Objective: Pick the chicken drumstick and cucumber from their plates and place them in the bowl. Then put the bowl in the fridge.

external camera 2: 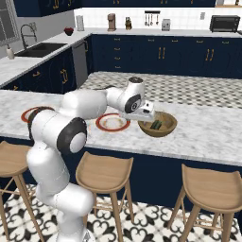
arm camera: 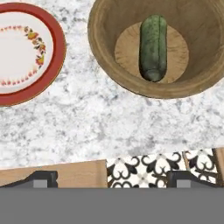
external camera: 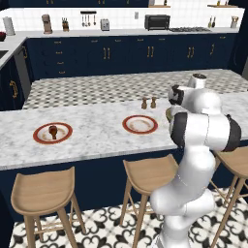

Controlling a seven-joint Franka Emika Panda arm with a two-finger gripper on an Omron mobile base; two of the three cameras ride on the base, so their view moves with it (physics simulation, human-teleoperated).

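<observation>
The chicken drumstick (external camera: 53, 131) lies on the left plate (external camera: 40, 139); the right plate (external camera: 140, 124) sits bare beside the arm (external camera: 198, 140).

Marble island counter (external camera: 97, 135) w/ grey speckle, 3 wooden stools (external camera: 43, 193) tucked along front. Salt + pepper shakers (external camera: 148, 102) side by side near middle of island. Floor = black/white patterned tile (external camera: 106, 223). Back wall: navy cabinets (external camera: 121, 53) w/ brass handles, toaster oven (external camera: 157, 22), toaster (external camera: 105, 24), knife block (external camera: 65, 24), utensils hanging on rail (external camera: 88, 18), coffee grinder thing (external camera: 47, 23). Sink + faucet (external camera 2: 29, 35) on left counter, red bowl (external camera 2: 69, 31) near corner behind it.
</observation>
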